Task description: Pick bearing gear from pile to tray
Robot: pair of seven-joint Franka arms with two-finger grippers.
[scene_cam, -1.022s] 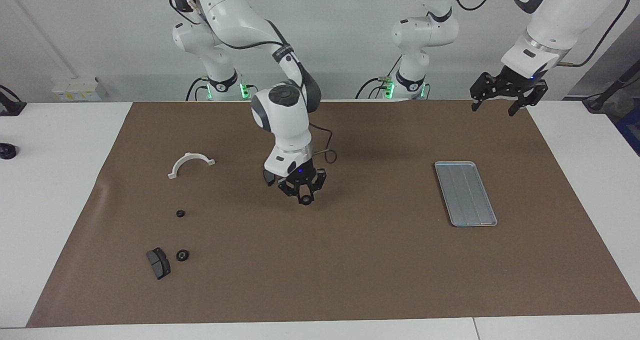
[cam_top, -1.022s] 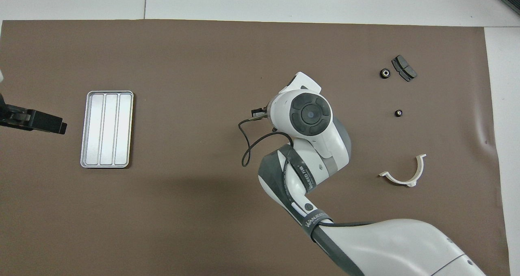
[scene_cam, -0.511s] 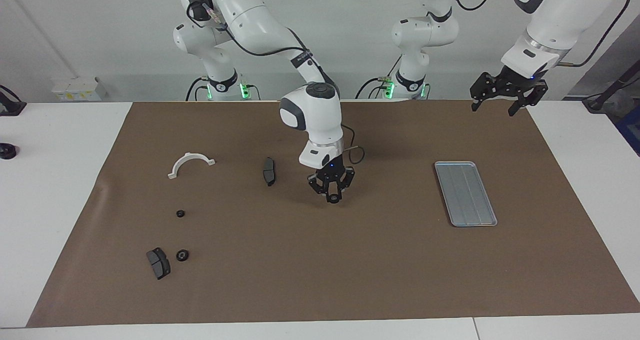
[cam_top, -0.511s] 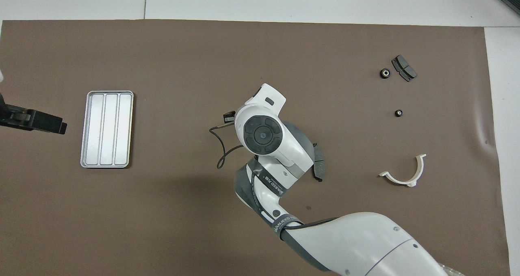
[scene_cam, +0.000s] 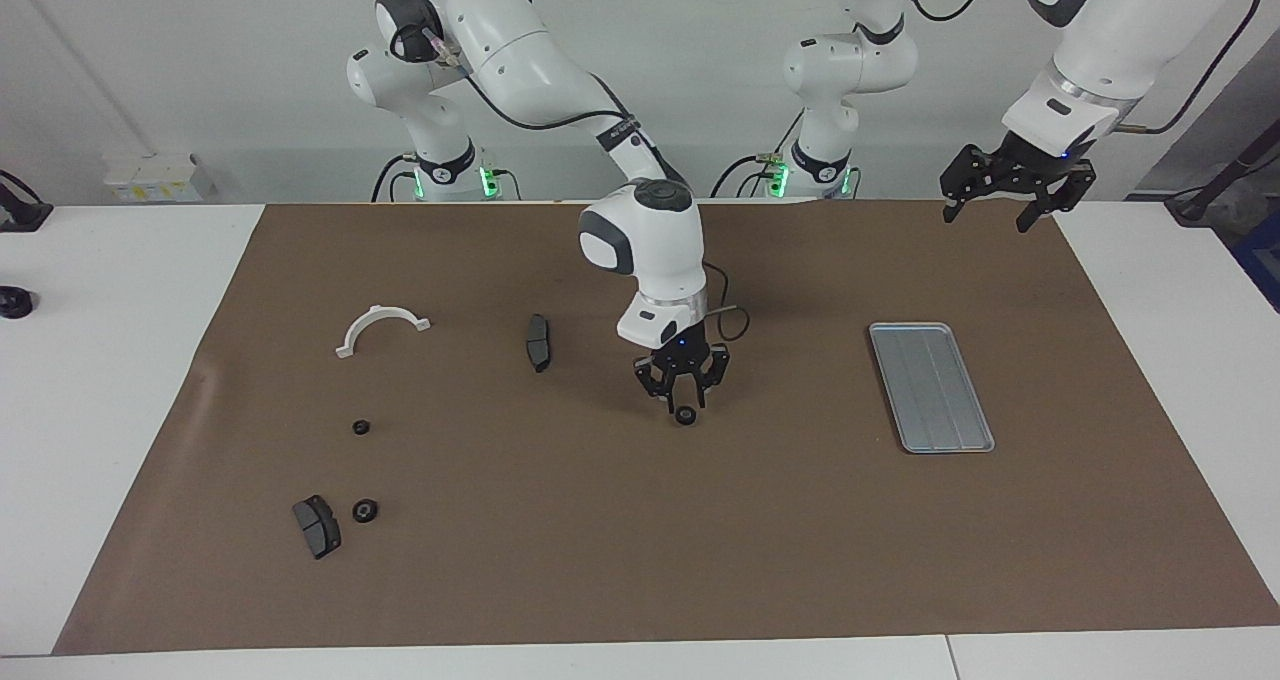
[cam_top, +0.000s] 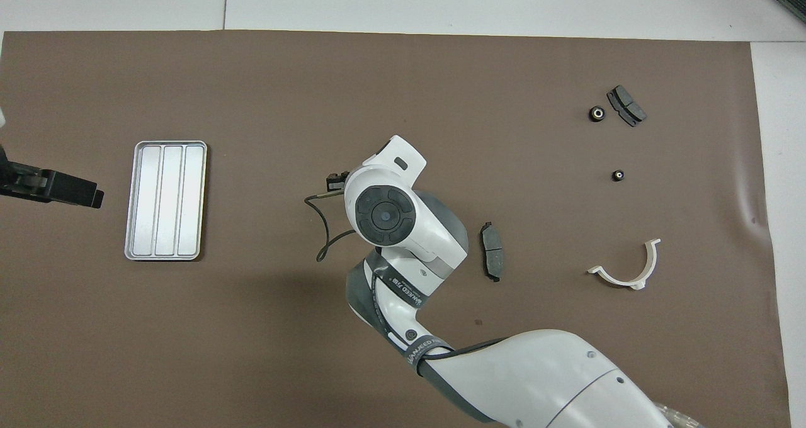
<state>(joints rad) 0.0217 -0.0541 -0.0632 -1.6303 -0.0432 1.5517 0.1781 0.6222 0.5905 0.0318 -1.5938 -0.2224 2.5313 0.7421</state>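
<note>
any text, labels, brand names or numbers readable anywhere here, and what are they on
Dark band on the right arm, overhead view: white lettering, partly readable, something like "WANJEE"; the rest curves out of sight.
Dark band higher on the same arm: white lettering, too small to read.
Tray, white half-ring bracket, dark pads and small black gears: no markings visible.
Facing view: nothing readable.

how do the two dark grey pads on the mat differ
The pad beside the gear lies at the right arm's end of the mat, a black gear next to it, and farther from the robots. The lone pad lies near the mat's middle, nearer the robots, with nothing beside it, and looks narrower in the facing view. Both are dark grey, curved and lie loose on the mat.
</note>
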